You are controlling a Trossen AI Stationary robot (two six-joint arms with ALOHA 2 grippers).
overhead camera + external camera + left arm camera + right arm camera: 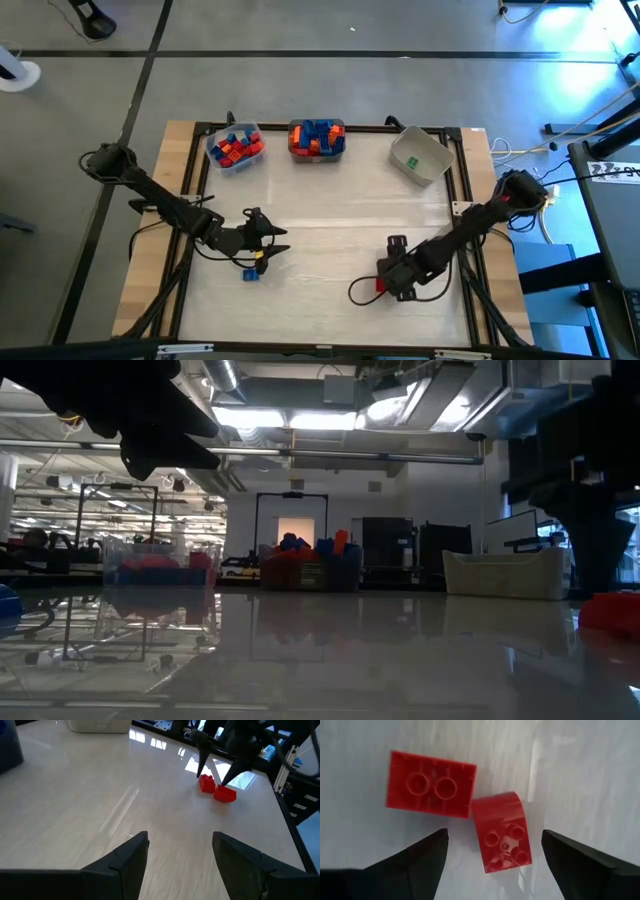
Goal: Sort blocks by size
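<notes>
Right tool (492, 851) hangs open, pointing down over two small red plastic studded bricks (431, 791) lying touching each other on the pale glossy counter (330, 230), toward its near right part. One is a flat rectangular piece lying underside up, the other a squarer, studs-up piece with a rounded edge (501, 836), which sits between the fingers (415, 860). Left tool (180, 851) is also open and empty, raised over the counter's near left part, just beside a small blue and yellow brick (252, 270). At the far edge stand a clear bin of red and blue bricks (234, 148), a second bin heaped with blue and orange ones (316, 139), and a grey bin (420, 156) that looks nearly empty. Step in hand, by my reading: pick one red brick. Advice: centre on the rounded piece alone, descend straight, close across its flat sides so the neighbour is not dragged along.
</notes>
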